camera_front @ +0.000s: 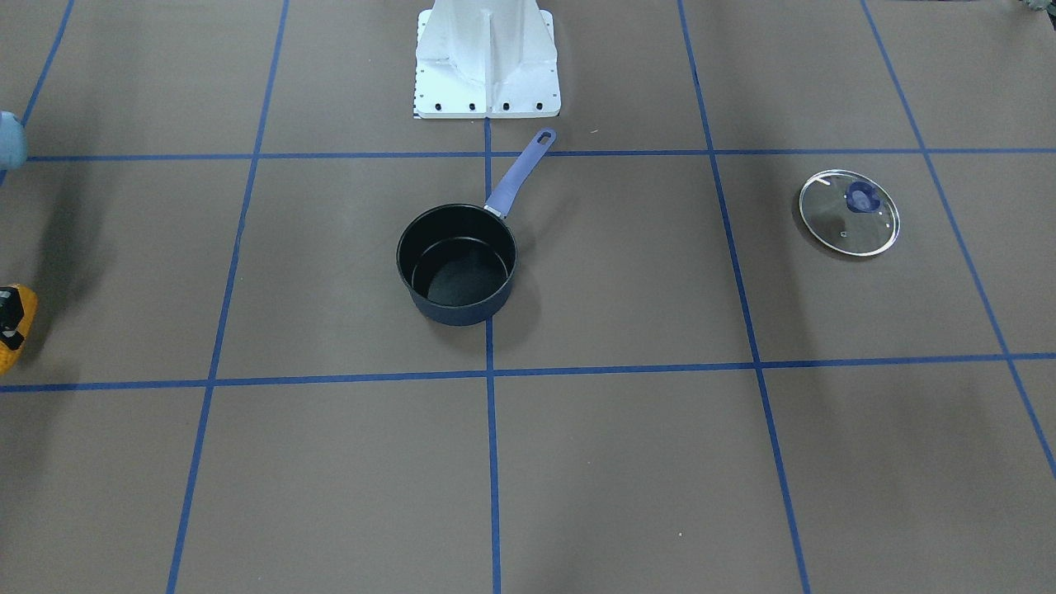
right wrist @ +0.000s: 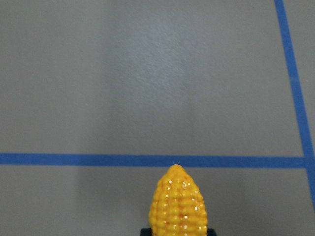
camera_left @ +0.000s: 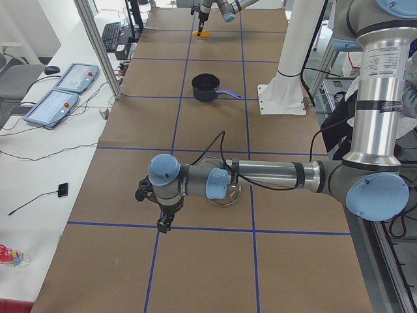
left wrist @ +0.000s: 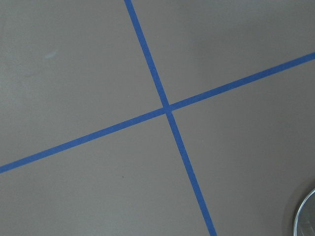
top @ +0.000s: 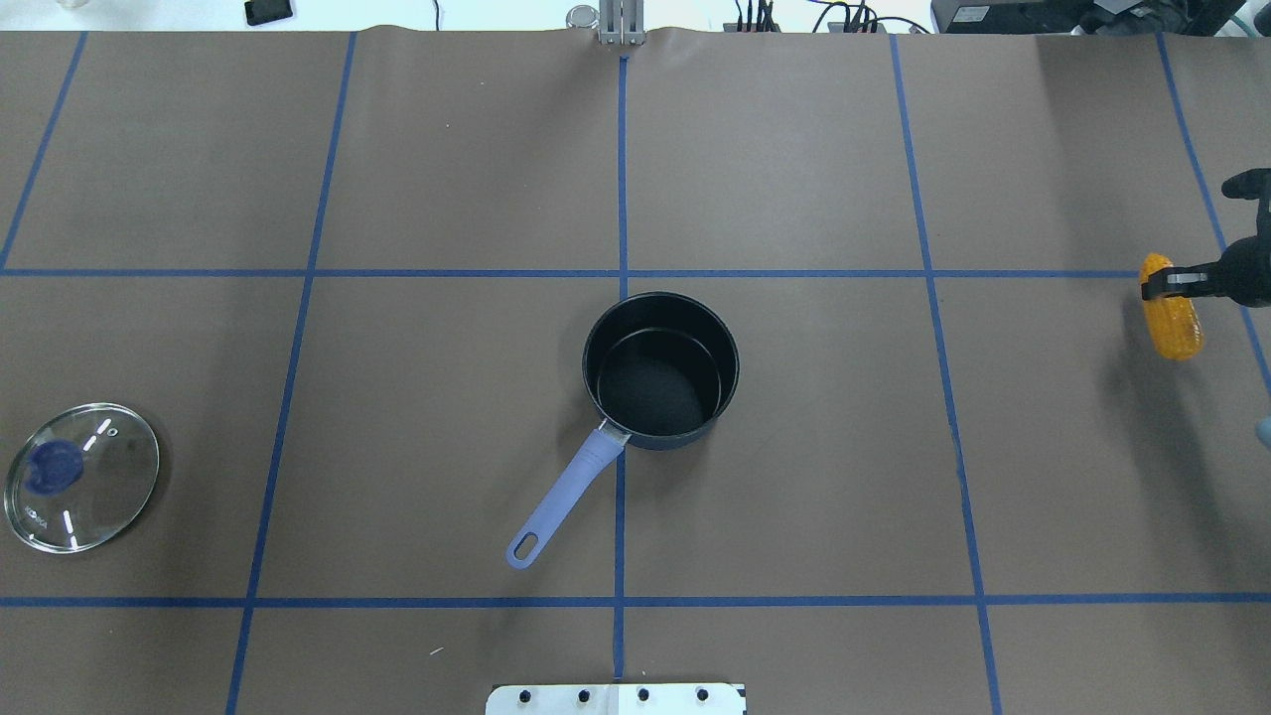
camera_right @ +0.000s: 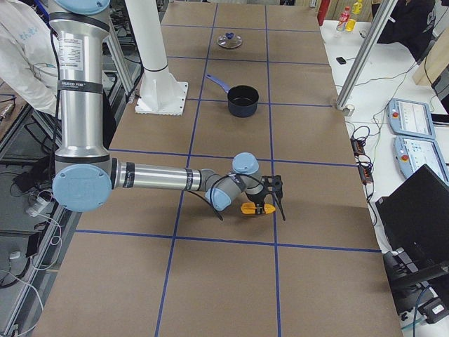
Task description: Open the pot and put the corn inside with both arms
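The dark navy pot (top: 660, 369) stands open and empty at the table's middle, its lavender handle (top: 561, 503) pointing toward the robot base. It also shows in the front view (camera_front: 456, 264). My right gripper (top: 1170, 284) is shut on the yellow corn (top: 1172, 316) at the far right edge, low over the table, well apart from the pot. The corn's tip shows in the right wrist view (right wrist: 179, 202). My left gripper (camera_left: 161, 220) shows only in the exterior left view, beyond the glass lid (top: 81, 477); I cannot tell whether it is open or shut.
The glass lid with a blue knob lies flat on the table at the far left (camera_front: 849, 212); its rim shows in the left wrist view (left wrist: 306, 216). The white base pedestal (camera_front: 487, 62) stands on the handle side of the pot. Blue tape lines grid the brown table.
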Robot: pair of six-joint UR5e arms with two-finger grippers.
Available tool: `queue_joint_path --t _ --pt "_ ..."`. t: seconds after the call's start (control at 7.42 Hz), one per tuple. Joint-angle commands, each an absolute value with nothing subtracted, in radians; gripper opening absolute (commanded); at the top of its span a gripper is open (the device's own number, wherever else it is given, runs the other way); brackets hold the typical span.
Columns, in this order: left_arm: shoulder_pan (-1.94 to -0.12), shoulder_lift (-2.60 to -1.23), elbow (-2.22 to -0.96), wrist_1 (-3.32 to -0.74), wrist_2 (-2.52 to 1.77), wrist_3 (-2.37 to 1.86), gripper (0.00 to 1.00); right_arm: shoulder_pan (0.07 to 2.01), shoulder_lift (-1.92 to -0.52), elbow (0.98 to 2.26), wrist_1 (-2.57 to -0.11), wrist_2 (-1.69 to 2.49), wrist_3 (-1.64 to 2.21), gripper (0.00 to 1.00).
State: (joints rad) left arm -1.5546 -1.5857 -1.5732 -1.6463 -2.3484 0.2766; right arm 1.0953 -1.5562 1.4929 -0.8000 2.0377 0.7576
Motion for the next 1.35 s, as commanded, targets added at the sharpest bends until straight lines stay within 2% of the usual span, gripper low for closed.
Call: queue_joint_path --t 0.0,0.27,0.54,0.67,1.08,1.21 --pt "-1.554 -1.586 -1.578 -1.646 -2.349 0.276 0.99 1.091 -1.423 1.624 -0.978 2.049 0.761 0.0" --pt "-1.554 -1.585 -1.578 -1.643 -2.349 0.193 0.99 1.005 -1.305 1.753 -1.192 2.037 0.938 0.0" --pt "-1.554 -1.585 -1.591 -1.647 -2.384 0.007 0.99 0.863 -1.131 1.827 -1.418 1.957 1.11 0.0" --pt "-1.554 -1.585 -1.592 -1.647 -2.384 0.005 0.99 0.776 -1.049 1.819 -1.475 1.892 1.194 0.0" --pt "-1.554 -1.585 -1.591 -1.644 -2.384 0.003 0.99 0.564 -0.939 1.777 -1.48 1.689 1.42 0.0" --pt "-1.552 -1.585 -1.589 -1.644 -2.384 0.003 0.99 0.523 -0.901 1.74 -1.48 1.637 1.472 0.06"
